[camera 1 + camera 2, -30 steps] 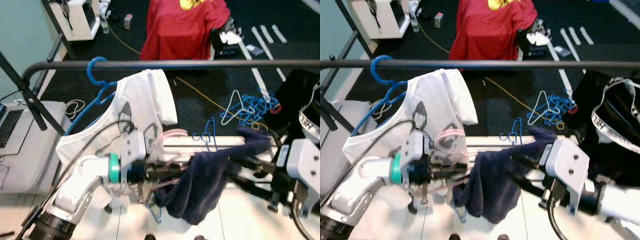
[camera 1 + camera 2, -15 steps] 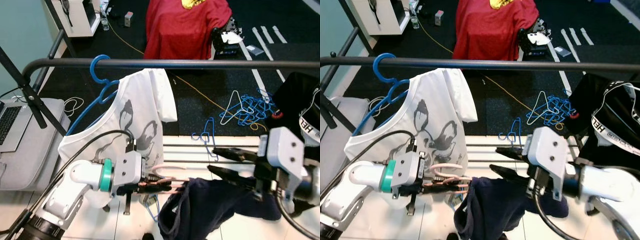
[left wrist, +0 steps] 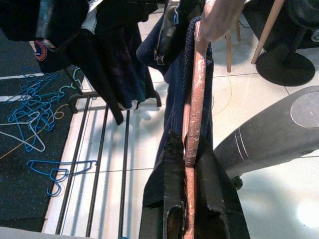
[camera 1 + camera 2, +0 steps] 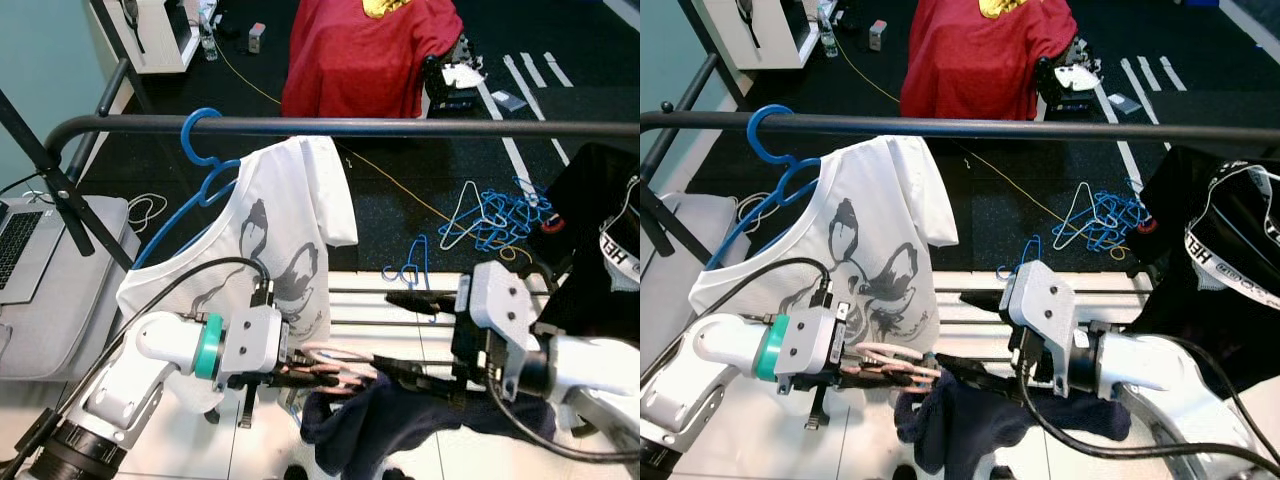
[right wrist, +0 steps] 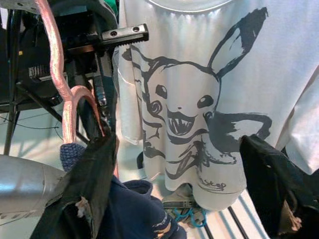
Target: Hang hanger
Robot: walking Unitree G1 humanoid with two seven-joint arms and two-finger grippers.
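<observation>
Below the rail [image 4: 400,127], left pincer [image 4: 320,372] clamping pink hanger [image 4: 895,352]; right pincer [image 4: 405,335] wide.

This looks like a robot test room or lab set up as a laundry corner, not a lived-in home. A dark metal clothes rail [image 4: 400,127] crosses the scene, with a white printed T-shirt [image 4: 270,240] on a blue plastic hanger [image 4: 200,160] hung from it. On the far black carpet [image 4: 400,210] lie a heap of blue and white wire hangers [image 4: 490,215], a yellow cable [image 4: 400,185] and white strips [image 4: 530,70]. A grey laptop [image 4: 15,255] sits at the left. The near floor is pale glossy tile [image 3: 249,164].
</observation>
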